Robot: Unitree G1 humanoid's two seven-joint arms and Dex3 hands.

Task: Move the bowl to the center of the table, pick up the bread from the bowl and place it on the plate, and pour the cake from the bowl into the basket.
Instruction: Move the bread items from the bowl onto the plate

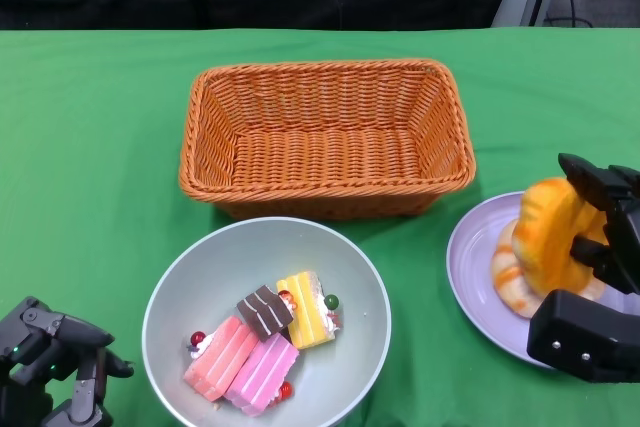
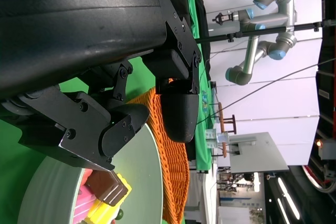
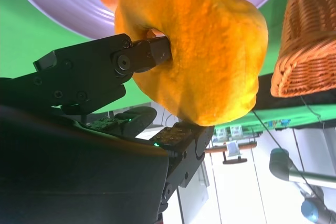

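My right hand (image 1: 590, 277) clamps orange bread roll (image 1: 548, 237) over lilac round plate (image 1: 475, 267); next: release. Left hand (image 1: 55, 362) idle, empty, fingers apart.

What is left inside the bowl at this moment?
The bowl holds cake pieces: two pink slices, a yellow slice, a chocolate piece, plus small red and dark toppings. No bread shows in it; whatever lies beneath the slices is covered.

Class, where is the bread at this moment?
In the head view the bread is at the right, gripped by the right hand over the purple plate, just right of the bowl of cakes and in front of the basket's right end.
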